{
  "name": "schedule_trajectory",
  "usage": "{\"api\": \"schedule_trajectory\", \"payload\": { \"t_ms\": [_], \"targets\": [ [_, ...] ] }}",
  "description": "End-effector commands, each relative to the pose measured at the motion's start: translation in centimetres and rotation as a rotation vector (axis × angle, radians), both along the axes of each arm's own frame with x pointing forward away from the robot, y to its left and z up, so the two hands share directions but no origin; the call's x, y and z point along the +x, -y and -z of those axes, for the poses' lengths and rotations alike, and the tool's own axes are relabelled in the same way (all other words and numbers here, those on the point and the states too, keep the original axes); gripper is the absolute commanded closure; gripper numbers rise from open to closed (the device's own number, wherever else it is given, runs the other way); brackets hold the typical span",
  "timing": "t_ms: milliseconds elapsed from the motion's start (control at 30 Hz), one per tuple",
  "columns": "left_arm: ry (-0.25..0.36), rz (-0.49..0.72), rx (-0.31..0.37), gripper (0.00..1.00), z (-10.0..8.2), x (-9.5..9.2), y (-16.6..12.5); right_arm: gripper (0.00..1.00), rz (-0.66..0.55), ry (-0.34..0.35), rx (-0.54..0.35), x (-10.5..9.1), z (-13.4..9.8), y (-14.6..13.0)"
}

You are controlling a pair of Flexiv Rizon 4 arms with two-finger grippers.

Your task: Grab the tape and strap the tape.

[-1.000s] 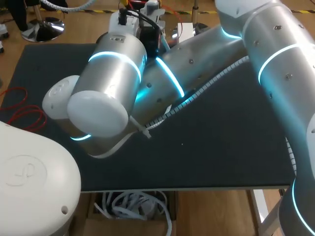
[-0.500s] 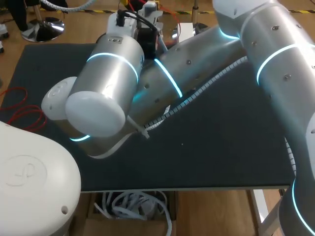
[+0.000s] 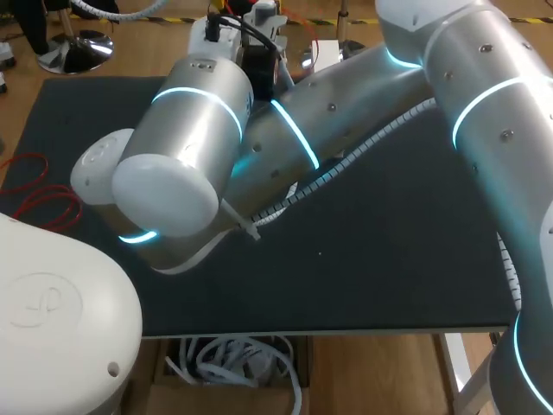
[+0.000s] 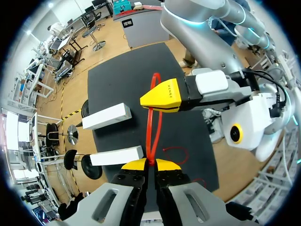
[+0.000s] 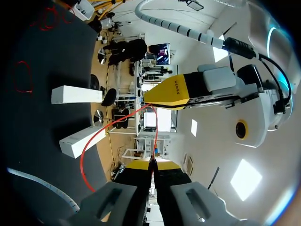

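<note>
grab looks done: left tool (image 4: 150, 164) and right tool (image 5: 153, 163) are both pinched tight on the red tape (image 4: 153, 127), stretched between them above the tabletop (image 4: 122, 80), toward its far side. strapping is not yet done; two white blocks (image 4: 106, 116) lie unbound.

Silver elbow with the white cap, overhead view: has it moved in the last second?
Yes, slightly. The silver elbow has crept towards the red loops and the far edge of the table.
</note>
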State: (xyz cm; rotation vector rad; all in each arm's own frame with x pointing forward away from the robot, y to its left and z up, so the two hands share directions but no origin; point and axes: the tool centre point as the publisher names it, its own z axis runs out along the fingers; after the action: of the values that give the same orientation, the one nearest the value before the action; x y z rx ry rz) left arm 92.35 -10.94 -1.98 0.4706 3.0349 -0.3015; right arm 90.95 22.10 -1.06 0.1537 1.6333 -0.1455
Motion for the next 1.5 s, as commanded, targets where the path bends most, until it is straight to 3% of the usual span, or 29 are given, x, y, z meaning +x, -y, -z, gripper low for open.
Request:
{"api": "schedule_trajectory", "payload": {
  "t_ms": [33,1500],
  "targets": [
    [-0.002,0.000,0.004,1.00,-0.12,-0.01,0.03,1.00,0.004,-0.005,-0.002,-0.60,-0.27,0.36],
    [-0.002,0.000,0.004,1.00,-0.12,-0.01,0.03,1.00,-0.009,-0.019,0.008,-1.23,-0.17,-0.05]
  ]
}}
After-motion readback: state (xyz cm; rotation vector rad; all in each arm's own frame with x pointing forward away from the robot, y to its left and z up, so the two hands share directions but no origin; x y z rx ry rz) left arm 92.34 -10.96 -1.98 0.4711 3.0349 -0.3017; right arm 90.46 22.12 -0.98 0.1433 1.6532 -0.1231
